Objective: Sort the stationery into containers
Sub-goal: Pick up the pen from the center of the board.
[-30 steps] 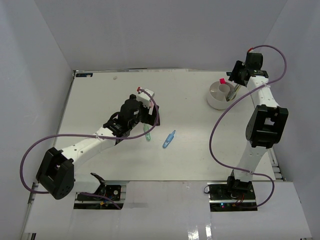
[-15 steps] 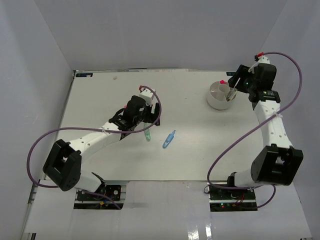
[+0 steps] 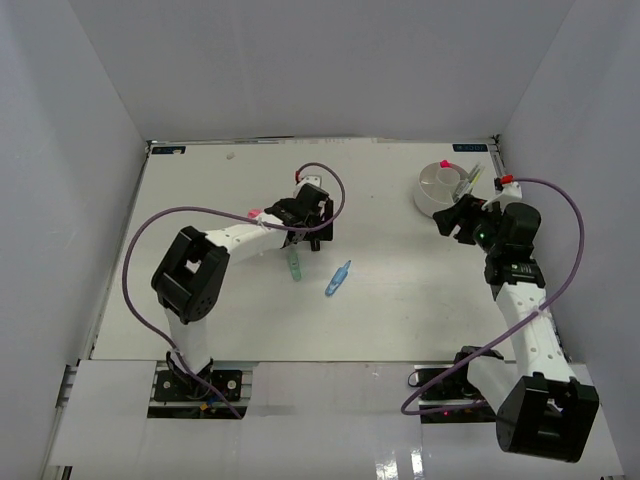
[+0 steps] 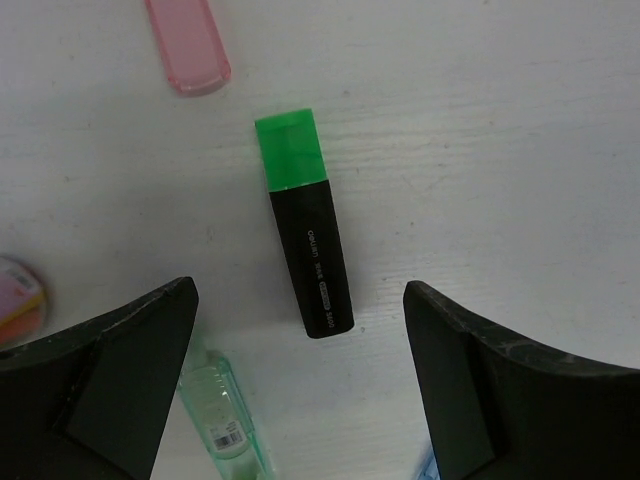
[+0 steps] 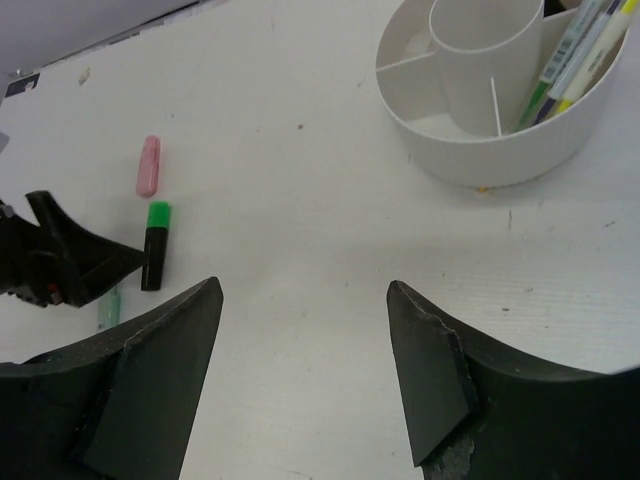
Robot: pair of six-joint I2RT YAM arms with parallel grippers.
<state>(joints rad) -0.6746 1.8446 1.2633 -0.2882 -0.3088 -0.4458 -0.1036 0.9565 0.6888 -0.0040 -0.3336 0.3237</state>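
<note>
Top view, tub point(image 3: 426, 203): round and white, at the far right of the table point(image 3: 400, 310).
Top view, in the tub: some pens point(image 3: 468, 180) lean on its right side. A pink thing point(image 3: 444, 163) sits at its far edge.
Top view, left gripper point(image 3: 312, 228): low over the middle of the table.
Top view, loose things: a green pen point(image 3: 294, 266) lies just near of the left gripper. A blue pen point(image 3: 338, 278) lies to its right, apart.
Top view, right gripper point(image 3: 448, 218): just near of the tub, not in it.
Left wrist view, highlighter point(image 4: 312, 260): black with a green cap, flat on the table. It lies between the two fingers point(image 4: 110, 370) and touches neither.
Left wrist view, fingers: spread wide, holding nothing.
Left wrist view, eraser point(image 4: 188, 45): pink, far of the highlighter, apart from it.
Right wrist view, fingers point(image 5: 150, 380): spread wide, holding nothing.
Right wrist view, tub: far right. Thin walls split it into parts, and the pens stand in the right part.
Right wrist view, far left: eraser, highlighter and green pen lie in a row, with the left gripper beside the highlighter.
</note>
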